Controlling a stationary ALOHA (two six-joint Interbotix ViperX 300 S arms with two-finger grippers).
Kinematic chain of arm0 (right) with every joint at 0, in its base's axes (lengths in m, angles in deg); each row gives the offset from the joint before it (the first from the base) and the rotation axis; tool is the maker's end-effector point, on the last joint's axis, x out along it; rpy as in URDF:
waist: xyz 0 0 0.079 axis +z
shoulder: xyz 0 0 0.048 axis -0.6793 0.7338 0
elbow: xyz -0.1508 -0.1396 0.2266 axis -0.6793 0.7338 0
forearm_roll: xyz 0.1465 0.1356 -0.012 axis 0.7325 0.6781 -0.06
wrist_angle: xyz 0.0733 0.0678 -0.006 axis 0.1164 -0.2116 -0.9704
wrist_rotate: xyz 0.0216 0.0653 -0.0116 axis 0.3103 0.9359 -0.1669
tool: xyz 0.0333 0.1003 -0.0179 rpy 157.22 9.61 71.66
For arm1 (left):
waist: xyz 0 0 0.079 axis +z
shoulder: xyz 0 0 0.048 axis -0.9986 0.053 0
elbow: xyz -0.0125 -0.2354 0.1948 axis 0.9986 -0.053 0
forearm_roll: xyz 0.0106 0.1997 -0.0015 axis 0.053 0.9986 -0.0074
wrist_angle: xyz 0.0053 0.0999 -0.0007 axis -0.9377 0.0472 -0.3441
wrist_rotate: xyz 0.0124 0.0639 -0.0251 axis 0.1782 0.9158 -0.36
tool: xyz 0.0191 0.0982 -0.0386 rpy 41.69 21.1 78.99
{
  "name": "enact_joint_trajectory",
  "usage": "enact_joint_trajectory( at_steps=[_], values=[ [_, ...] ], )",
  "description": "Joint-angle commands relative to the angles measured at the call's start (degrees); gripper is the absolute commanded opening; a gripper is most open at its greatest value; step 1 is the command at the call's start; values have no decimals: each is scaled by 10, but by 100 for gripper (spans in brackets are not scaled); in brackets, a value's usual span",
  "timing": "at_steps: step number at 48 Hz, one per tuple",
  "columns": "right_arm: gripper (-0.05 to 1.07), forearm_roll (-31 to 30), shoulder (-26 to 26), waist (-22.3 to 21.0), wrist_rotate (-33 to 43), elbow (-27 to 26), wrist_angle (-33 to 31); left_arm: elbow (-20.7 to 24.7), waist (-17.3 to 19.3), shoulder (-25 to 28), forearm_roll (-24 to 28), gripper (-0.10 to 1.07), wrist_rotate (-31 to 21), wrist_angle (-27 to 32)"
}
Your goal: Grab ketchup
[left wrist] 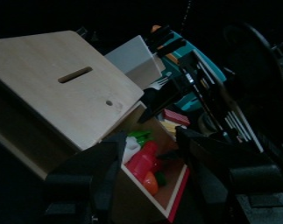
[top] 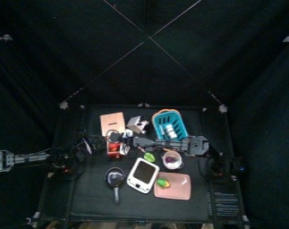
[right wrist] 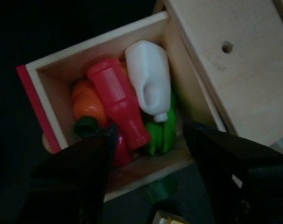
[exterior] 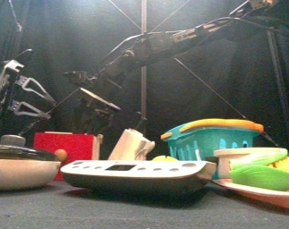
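The ketchup (right wrist: 110, 94) is a red bottle lying in a red-walled wooden crate (right wrist: 36, 96), between a white bottle (right wrist: 150, 77) and an orange item (right wrist: 88, 107). My right gripper (right wrist: 155, 162) hangs open just above the crate, its jaws either side of the bottle's lower end and not touching it. In the top view the right arm reaches across the middle, with the right gripper (top: 120, 140) over the crate (top: 115, 148). My left gripper (left wrist: 155, 175) is open and empty beside the crate (left wrist: 153, 166), at the table's left (top: 84, 143).
A tan wooden box with a slot (top: 112, 122) stands right behind the crate. A blue basket (top: 171, 123) is at the table's back right; a bowl (top: 172, 159), a white scale (top: 141, 174), a pan (top: 114, 179) and a pink tray (top: 173, 186) crowd the table's middle and front.
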Motion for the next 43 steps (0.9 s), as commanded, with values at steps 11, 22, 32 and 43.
enact_joint_trajectory(
  at_steps=[11, 22, 32, 43],
  values=[
    [90, -1, -5, 3, -1, -24, 2, 2, -1, 1, -15, 86, 1, -2],
    [79, 0, 4, 5, 0, -28, 2, 0, -1, 1, -18, 86, 1, -2],
    [67, 1, 8, 5, -1, -31, -11, 0, -1, 1, -18, 86, 1, -2],
    [59, -1, 6, 5, 0, -39, -21, -4, 0, 1, -18, 86, 1, -2]
  ],
)
